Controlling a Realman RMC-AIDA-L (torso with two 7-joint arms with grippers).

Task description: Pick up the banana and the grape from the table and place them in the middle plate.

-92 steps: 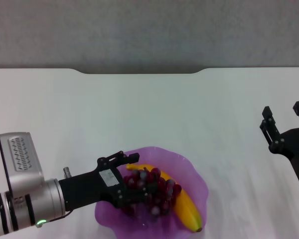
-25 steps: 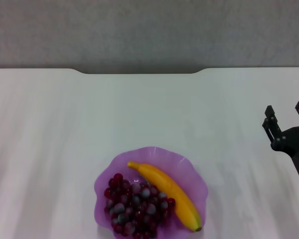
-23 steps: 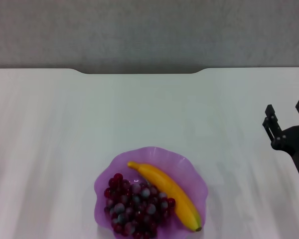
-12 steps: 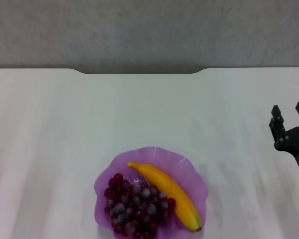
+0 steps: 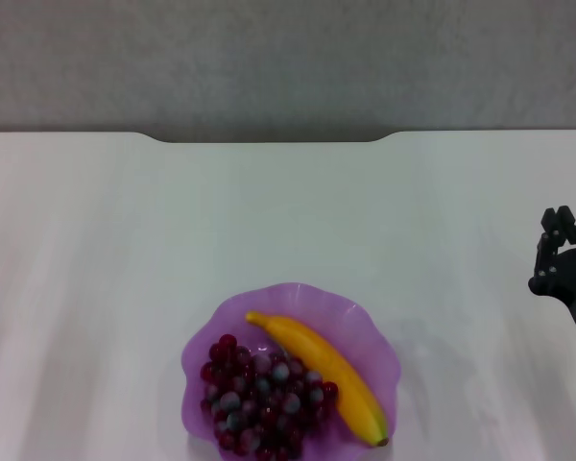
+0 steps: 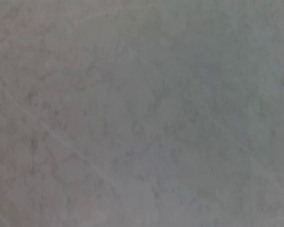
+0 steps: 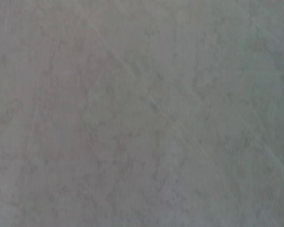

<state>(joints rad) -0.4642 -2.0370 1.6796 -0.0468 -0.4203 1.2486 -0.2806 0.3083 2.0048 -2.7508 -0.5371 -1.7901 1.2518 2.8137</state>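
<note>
In the head view the purple scalloped middle plate (image 5: 370, 327) sits on the white table (image 5: 288, 221) near its front edge. Along the plate's right half lies the yellow banana (image 5: 322, 370), dark tip toward the front. The dark red grape (image 5: 259, 394) bunch rests in the plate's left half, touching the banana. My right gripper (image 5: 568, 226) hovers at the far right edge of the view, well away from the plate, nearly closed and holding nothing. My left gripper is out of view. Both wrist views show only a mottled grey surface.
The table's far edge has a wide notch (image 5: 269, 139), with a grey wall (image 5: 288, 58) behind it. Nothing else stands on the table.
The left arm, which was at the plate with the grape bunch, has let go and withdrawn out of view. The right gripper has drifted right toward the picture's edge.
</note>
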